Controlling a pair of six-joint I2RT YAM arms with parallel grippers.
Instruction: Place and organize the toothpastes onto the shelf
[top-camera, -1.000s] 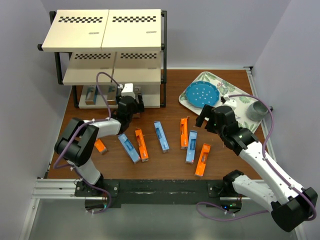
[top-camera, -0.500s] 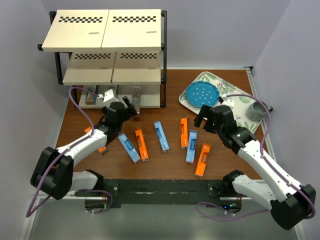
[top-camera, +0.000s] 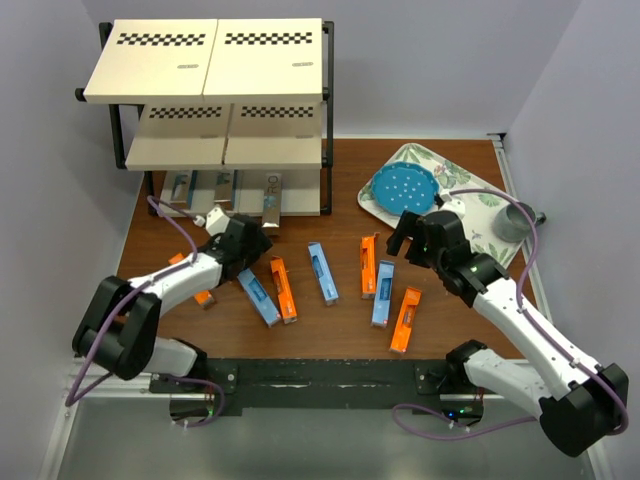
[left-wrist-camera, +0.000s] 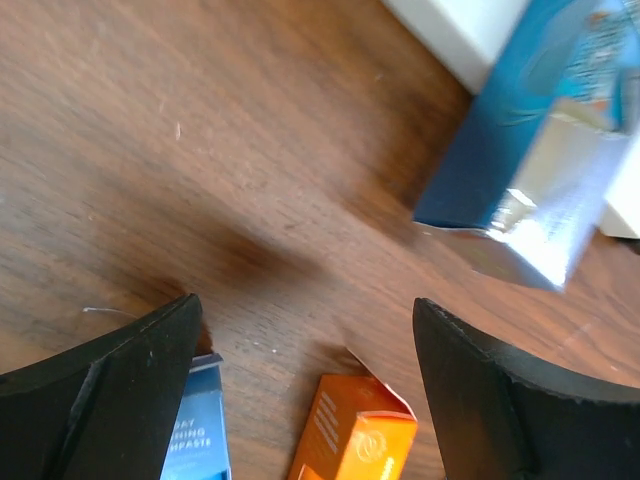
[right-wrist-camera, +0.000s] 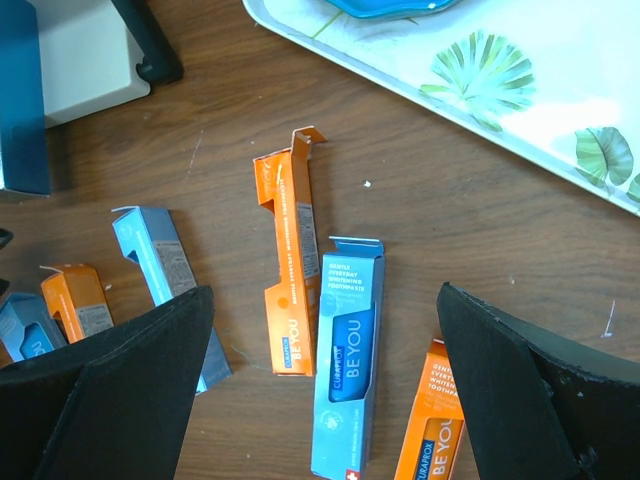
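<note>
The toothpastes (top-camera: 321, 272) are mostly scattered on the brown surface (top-camera: 342, 240) in front of the shelf (top-camera: 205, 60). Seven cartons, orange and light blue, lie flat in a loose row running out past its right front corner. Three more sit on the shelf's bottom board, and the rightmost carton (top-camera: 271, 200) pokes out over the board's front edge. From the right wrist the printing reads easily. A light blue carton (right-wrist-camera: 350, 370) says "CURAPROX BE YOU" along its length, with small print at the top that looks like "gentle everyday whitening toothpaste". The orange carton (right-wrist-camera: 290, 280) just beside it carries "BE YOU" too, and another orange one (right-wrist-camera: 432, 430) at the lower edge shows "CURAPROX". Most of the writing on the cartons in the shelf is too blurred to make out. The left jaws hang released just in front of the shelf's bottom board, gaping with nothing between them. The rightmost carton, blue and silver from here (left-wrist-camera: 520, 170), is near them but apart. The right jaws are spread wide and hold nothing, well out to the right of the shelf, and the readable cartons lie flat below them, untouched.
</note>
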